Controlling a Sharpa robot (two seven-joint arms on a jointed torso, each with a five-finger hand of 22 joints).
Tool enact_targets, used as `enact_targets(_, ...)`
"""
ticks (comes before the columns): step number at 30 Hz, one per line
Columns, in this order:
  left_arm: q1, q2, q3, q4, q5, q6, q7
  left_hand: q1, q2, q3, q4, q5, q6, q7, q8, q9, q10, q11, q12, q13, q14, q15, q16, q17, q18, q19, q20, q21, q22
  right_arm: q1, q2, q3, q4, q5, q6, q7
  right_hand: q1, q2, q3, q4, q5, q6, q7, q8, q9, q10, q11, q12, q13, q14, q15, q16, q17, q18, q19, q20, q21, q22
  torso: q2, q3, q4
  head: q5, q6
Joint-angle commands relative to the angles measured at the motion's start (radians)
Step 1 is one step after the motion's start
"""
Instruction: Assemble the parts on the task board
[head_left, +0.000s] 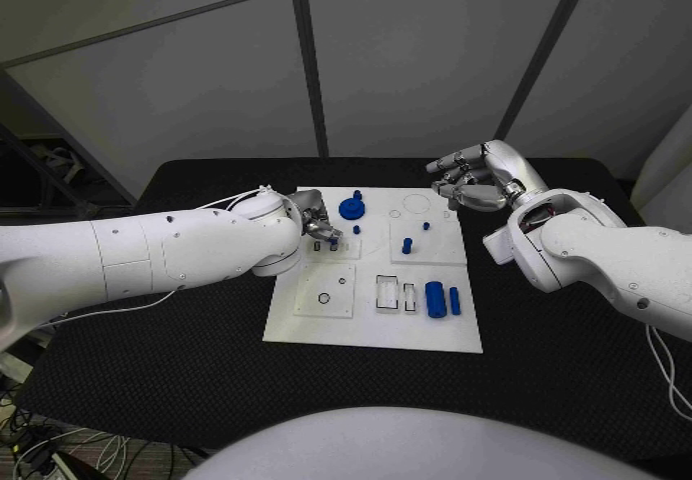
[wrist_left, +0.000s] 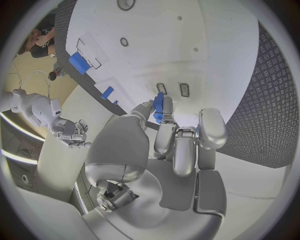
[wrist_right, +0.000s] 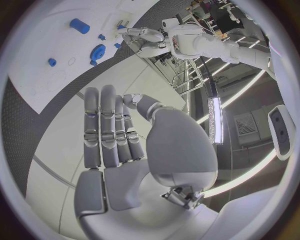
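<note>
The white task board (head_left: 372, 322) lies mid-table. My left hand (head_left: 320, 231) hovers over its far left part and pinches a small blue part (wrist_left: 159, 107) between thumb and fingers, just above two small dark slots (wrist_left: 161, 88) in the board (wrist_left: 212, 45). My right hand (head_left: 476, 178) is raised beyond the board's far right corner, fingers straight and side by side (wrist_right: 109, 130), holding nothing. Loose on the board are a blue round knob (head_left: 352, 209), small blue pegs (head_left: 408, 243) and a large blue cylinder (head_left: 436, 299) beside a thinner blue bar (head_left: 454, 300).
Two empty rectangular pockets (head_left: 387, 292) and a small ring (head_left: 326, 297) mark the board's near half. Black table (head_left: 173, 340) surrounds the board. Grey wall panels stand behind the table.
</note>
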Motion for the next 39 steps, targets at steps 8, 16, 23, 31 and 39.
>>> enact_targets(8, -0.002, 0.003, 0.001, 0.001, -0.032, 0.032, -0.005, 0.018, 0.017, 0.172, -0.172, 0.001, 0.018, -0.011, 0.003, 0.006, 0.007, 0.000, 0.003, 0.001, 0.097, -0.006, 0.006, 0.227, -0.027, 0.007, 0.003, 0.002, 0.025, 0.002, 0.001, 0.001, 0.001, -0.003, 0.005, 0.007, 0.004, 0.008, -0.008, 0.002, 0.003, 0.004, 0.005, -0.005, -0.001, -0.001, 0.005, -0.002, -0.006, 0.009, 0.001, -0.010, -0.002, 0.012, 0.004, 0.003, -0.009, -0.002, 0.001, 0.0002, -0.0004, 0.000, 0.000)
enact_targets(16, -0.003, 0.005, 0.001, 0.000, -0.032, 0.079, -0.017, 0.016, 0.015, 0.172, -0.172, -0.002, 0.017, -0.011, 0.002, 0.006, 0.006, 0.001, 0.001, -0.002, 0.097, -0.006, 0.004, 0.225, -0.026, 0.004, 0.003, -0.002, 0.023, 0.002, 0.002, 0.001, 0.000, -0.003, 0.005, 0.008, 0.004, 0.008, -0.008, 0.002, 0.003, 0.004, 0.005, -0.005, -0.001, -0.001, 0.005, -0.002, -0.006, 0.009, 0.001, -0.010, -0.002, 0.012, 0.004, 0.003, -0.009, -0.002, 0.000, 0.0003, -0.0003, 0.000, 0.000)
enact_targets(23, -0.003, 0.004, 0.001, 0.000, -0.032, 0.102, -0.022, 0.015, 0.015, 0.171, -0.172, -0.004, 0.017, -0.010, 0.001, 0.006, 0.006, 0.001, 0.002, -0.001, 0.097, -0.006, 0.004, 0.225, -0.026, 0.004, 0.003, -0.003, 0.022, 0.002, 0.002, 0.001, 0.000, -0.003, 0.005, 0.008, 0.004, 0.008, -0.008, 0.002, 0.003, 0.004, 0.005, -0.005, -0.001, -0.001, 0.005, -0.002, -0.006, 0.009, 0.001, -0.010, -0.002, 0.012, 0.004, 0.003, -0.009, -0.002, -0.001, 0.0001, 0.0000, 0.000, 0.000)
enact_targets(31, -0.004, 0.005, 0.001, 0.002, -0.032, 0.115, -0.022, 0.014, 0.014, 0.171, -0.172, -0.005, 0.017, -0.010, 0.001, 0.006, 0.007, 0.001, 0.002, 0.000, 0.097, -0.006, 0.005, 0.225, -0.025, 0.004, 0.003, -0.003, 0.022, 0.002, 0.003, 0.001, -0.001, -0.003, 0.005, 0.008, 0.004, 0.008, -0.008, 0.002, 0.003, 0.004, 0.005, -0.005, -0.001, -0.001, 0.005, -0.002, -0.006, 0.009, 0.001, -0.010, -0.002, 0.012, 0.004, 0.003, -0.009, -0.002, -0.001, 0.0008, -0.0007, 0.000, 0.000)
enact_targets(39, -0.004, 0.004, 0.001, 0.006, -0.032, 0.128, -0.024, 0.012, 0.012, 0.170, -0.172, -0.007, 0.017, -0.010, 0.001, 0.007, 0.007, 0.002, 0.003, 0.001, 0.097, -0.005, 0.005, 0.225, -0.025, 0.004, 0.003, -0.004, 0.022, 0.002, 0.003, 0.001, -0.002, -0.003, 0.006, 0.008, 0.003, 0.008, -0.009, 0.002, 0.004, 0.005, 0.005, -0.005, -0.001, -0.001, 0.005, -0.002, -0.008, 0.010, 0.001, -0.012, -0.003, 0.011, 0.004, 0.003, -0.010, -0.003, -0.001, 0.0002, 0.0003, -0.001, 0.000)
